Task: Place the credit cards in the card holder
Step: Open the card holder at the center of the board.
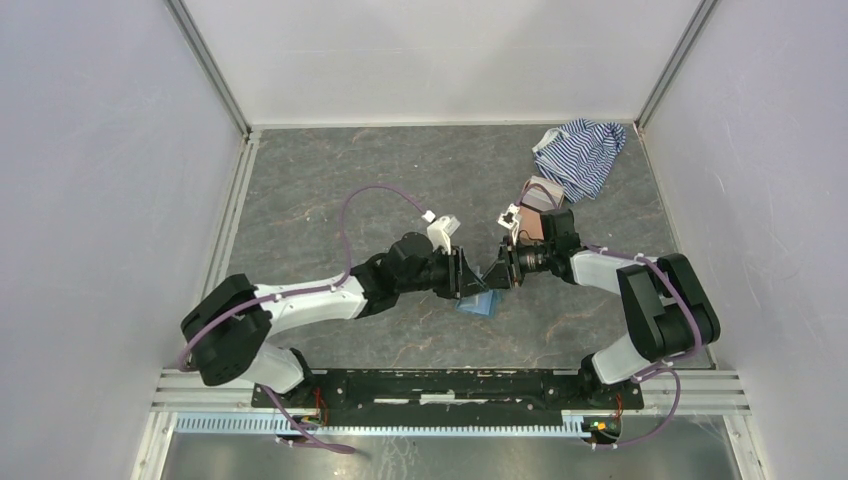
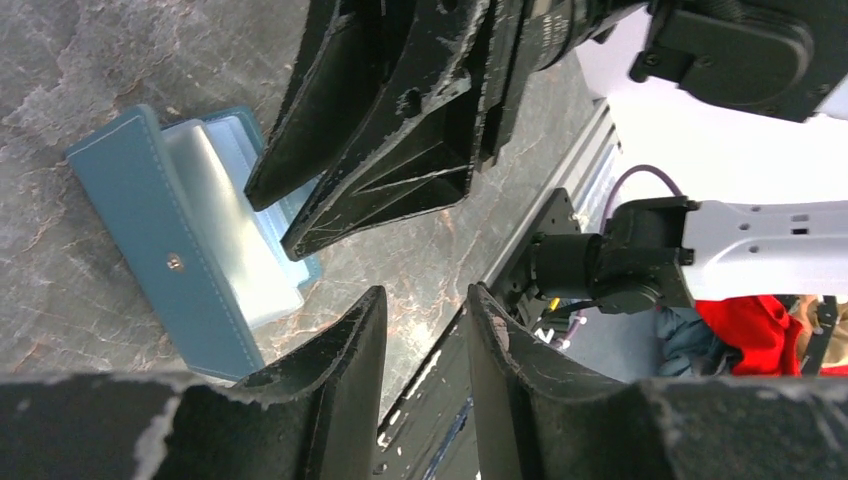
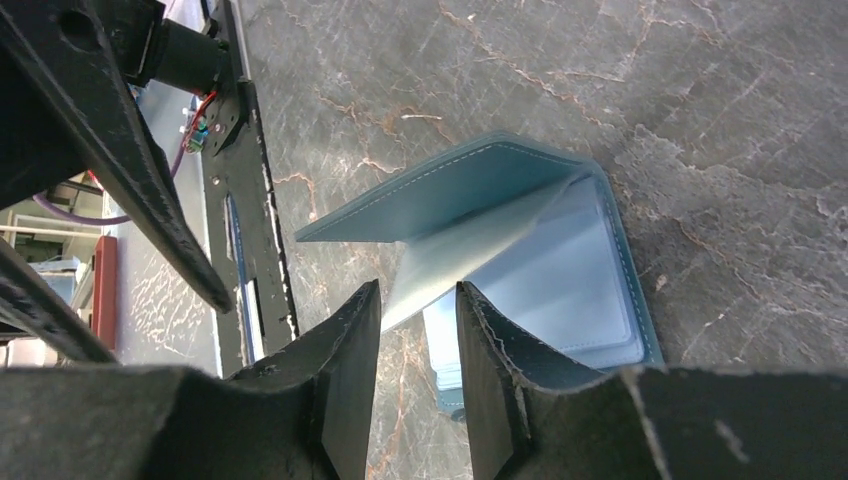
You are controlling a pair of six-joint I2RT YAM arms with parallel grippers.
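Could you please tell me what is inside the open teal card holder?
The card holder lies open, showing pale blue clear sleeves, one leaf raised toward the right gripper. No card shows; the raised leaf covers the pockets under it.

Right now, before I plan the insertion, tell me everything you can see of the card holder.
The card holder is a teal, stitched, leather-like wallet lying open on the grey table, one cover tilted up. Pale translucent sleeves fan inside; a snap stud shows. One sleeve leaf reaches the right gripper's jaws; grip unclear.
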